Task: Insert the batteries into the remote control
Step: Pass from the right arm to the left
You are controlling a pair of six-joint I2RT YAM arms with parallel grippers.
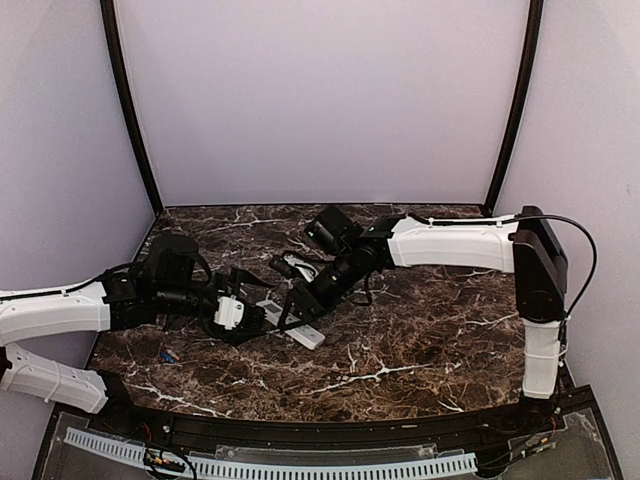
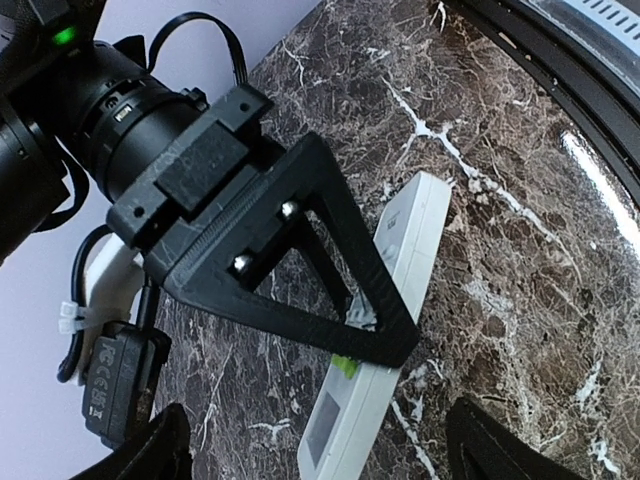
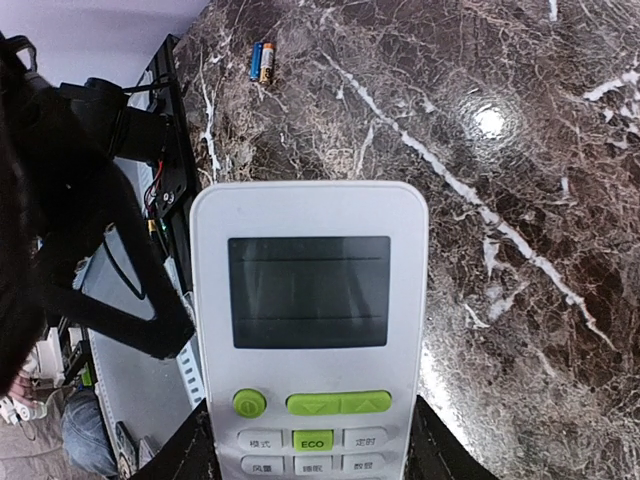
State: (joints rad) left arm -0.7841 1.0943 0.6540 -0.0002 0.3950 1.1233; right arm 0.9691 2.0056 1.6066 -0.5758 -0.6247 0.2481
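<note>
Right gripper clamps the white remote control (blank rectangular display); left gripper, jaws apart, above veined marble table.

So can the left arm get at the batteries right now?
Probably yes. The batteries lie uncovered on the table near the left gripper, whose fingers stand open and empty; nothing lies between them.

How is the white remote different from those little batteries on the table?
The white rectangular plastic remote control is big and flat; the two tiny blue-and-orange cylindrical batteries are small and round. The remote control is gripped by the right end effector; the batteries lie loose, side by side, on the dark marble table. The remote control has a screen and green buttons; the batteries have none. Both are longer than wide.
</note>
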